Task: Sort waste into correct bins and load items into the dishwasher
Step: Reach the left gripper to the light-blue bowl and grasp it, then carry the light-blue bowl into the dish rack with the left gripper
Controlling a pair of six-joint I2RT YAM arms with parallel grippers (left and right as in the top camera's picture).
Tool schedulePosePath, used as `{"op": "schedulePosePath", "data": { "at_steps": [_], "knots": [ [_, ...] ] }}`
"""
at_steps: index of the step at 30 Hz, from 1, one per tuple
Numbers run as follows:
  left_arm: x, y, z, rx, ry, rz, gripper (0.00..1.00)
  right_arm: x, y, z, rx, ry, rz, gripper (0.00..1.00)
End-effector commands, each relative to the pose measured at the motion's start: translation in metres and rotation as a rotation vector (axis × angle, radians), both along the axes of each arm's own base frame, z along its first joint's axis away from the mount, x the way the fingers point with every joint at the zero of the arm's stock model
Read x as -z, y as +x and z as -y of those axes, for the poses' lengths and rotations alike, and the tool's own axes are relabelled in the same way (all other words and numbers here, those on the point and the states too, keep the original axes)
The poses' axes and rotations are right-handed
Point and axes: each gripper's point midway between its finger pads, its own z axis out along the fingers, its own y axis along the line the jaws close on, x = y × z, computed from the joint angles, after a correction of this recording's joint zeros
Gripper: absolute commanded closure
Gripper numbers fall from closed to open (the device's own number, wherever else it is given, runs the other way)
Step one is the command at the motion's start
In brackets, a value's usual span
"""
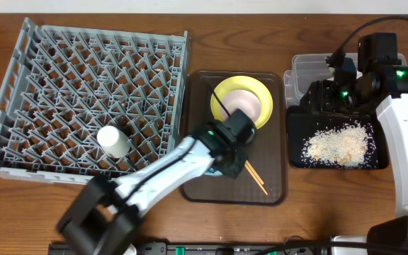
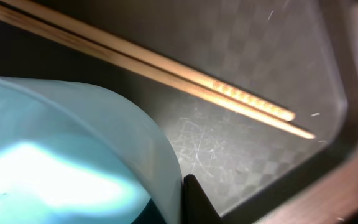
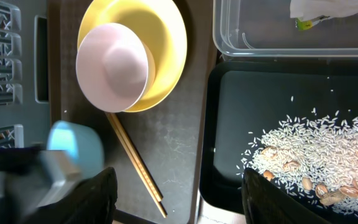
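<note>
The light blue bowl (image 3: 76, 146) is at the near end of the brown tray (image 1: 275, 163), just beside the chopsticks (image 2: 166, 70). The left claw (image 1: 230, 142) seems clamped on its rim, though only one finger shows. The grey dish rack (image 1: 83, 85) lies off to that claw's left, far nearer this arm than the right claw (image 3: 179, 199), which hangs spread wide by the black tray (image 3: 241, 106).

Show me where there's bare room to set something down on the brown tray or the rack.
Brown tray: bare floor between the chopsticks and its right rim. Dish rack: open except the white cup near its front edge. Crowded: the tray's back holds the yellow plate and white bowl; the left gripper and blue bowl fill its middle.
</note>
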Motion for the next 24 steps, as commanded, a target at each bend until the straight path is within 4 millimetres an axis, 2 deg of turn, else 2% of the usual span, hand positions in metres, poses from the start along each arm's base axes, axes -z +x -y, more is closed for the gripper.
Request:
{"op": "schedulePosePath", "data": {
  "at_steps": [1,4,7,13,18,24],
  "knots": [
    [-0.069,0.037,-0.008,-0.089,-0.140,0.142,0.92,-0.013,0.001,0.001,0.003,0.000,0.038,0.38],
    [-0.109,0.064,-0.041,-0.178,-0.215,0.235,0.93,-0.013,0.001,0.001,0.003,0.000,0.037,0.38],
    [-0.137,0.081,-0.064,-0.172,-0.324,0.286,0.93,-0.013,0.001,0.001,0.003,0.000,0.038,0.38],
    [-0.173,0.112,-0.119,-0.257,-0.620,0.256,0.92,-0.012,0.000,0.001,0.003,0.000,0.031,0.38],
    [-0.191,0.133,-0.162,-0.279,-0.861,0.242,0.92,-0.012,0.000,0.001,0.003,0.000,0.031,0.38],
    [-0.185,0.153,-0.202,-0.303,-1.073,0.173,0.92,-0.012,0.000,0.001,0.003,0.000,0.031,0.38]
  ]
}}
